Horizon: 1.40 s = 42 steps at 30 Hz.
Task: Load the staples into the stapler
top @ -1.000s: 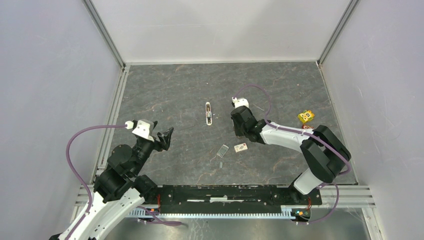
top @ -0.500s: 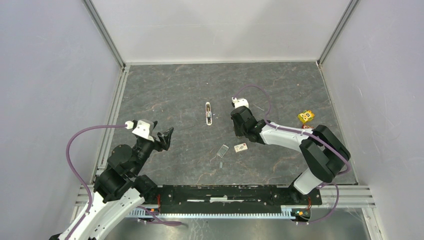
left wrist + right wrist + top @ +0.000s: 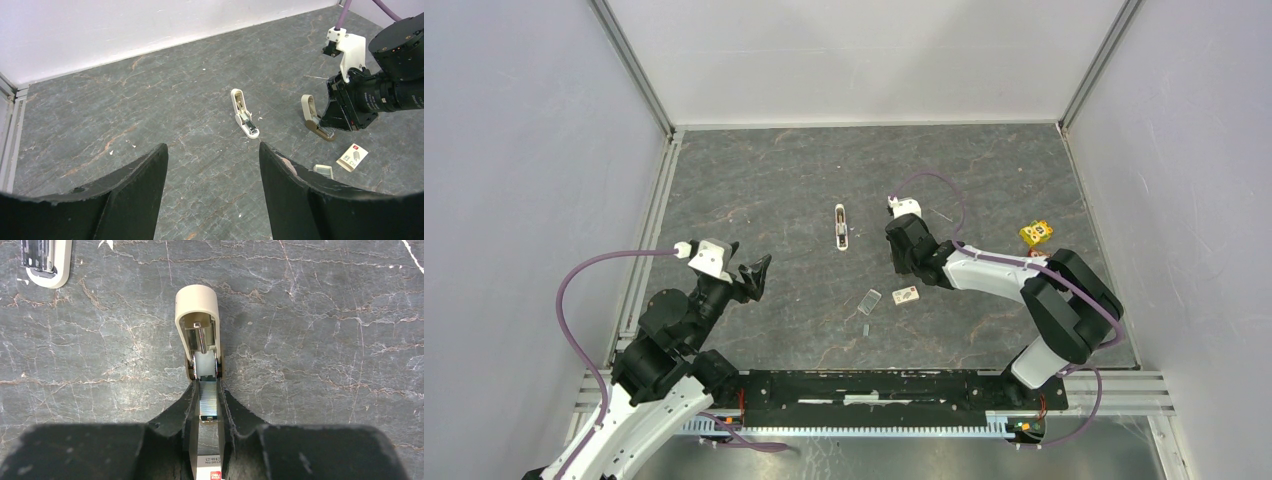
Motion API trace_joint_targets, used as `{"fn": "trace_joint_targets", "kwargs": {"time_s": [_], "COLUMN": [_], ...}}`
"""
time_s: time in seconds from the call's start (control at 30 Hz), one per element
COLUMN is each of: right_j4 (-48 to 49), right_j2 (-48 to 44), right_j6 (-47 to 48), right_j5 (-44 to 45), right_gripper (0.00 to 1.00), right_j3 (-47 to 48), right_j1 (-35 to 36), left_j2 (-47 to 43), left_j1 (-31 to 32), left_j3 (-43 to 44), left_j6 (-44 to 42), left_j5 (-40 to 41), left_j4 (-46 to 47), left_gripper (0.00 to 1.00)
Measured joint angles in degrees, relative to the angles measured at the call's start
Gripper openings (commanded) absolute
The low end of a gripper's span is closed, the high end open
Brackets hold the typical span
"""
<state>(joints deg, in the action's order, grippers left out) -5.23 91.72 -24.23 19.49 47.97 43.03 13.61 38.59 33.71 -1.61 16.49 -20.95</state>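
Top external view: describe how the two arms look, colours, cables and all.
The left arm and the right arm are built alike: white shells on the long links, chunky black cylindrical joints. Each has a purple cable (left cable, right cable) running to a white wrist bracket (left bracket, right bracket). The jaws are black and wedge-shaped. No markings are legible.

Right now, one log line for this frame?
left gripper open, empty | right gripper shut on staple strip at stapler, cover open | staple box on table
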Motion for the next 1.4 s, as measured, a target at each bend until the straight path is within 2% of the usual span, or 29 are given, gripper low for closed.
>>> {"fn": "trace_joint_targets", "kwargs": {"time_s": [1.4], "right_j4": [1.1], "right_j2": [0.2], "right_j6": [0.6], "right_j5": [-1.4], "right_gripper": [0.22], "right_j3": [-0.2], "right_j1": [0.0], "left_j2": [0.0], "left_j1": [0.0], "left_j3": [0.0], "left_j6": [0.0], "left_j5": [0.0], "left_j4": [0.0], "left_gripper": [0.74]}}
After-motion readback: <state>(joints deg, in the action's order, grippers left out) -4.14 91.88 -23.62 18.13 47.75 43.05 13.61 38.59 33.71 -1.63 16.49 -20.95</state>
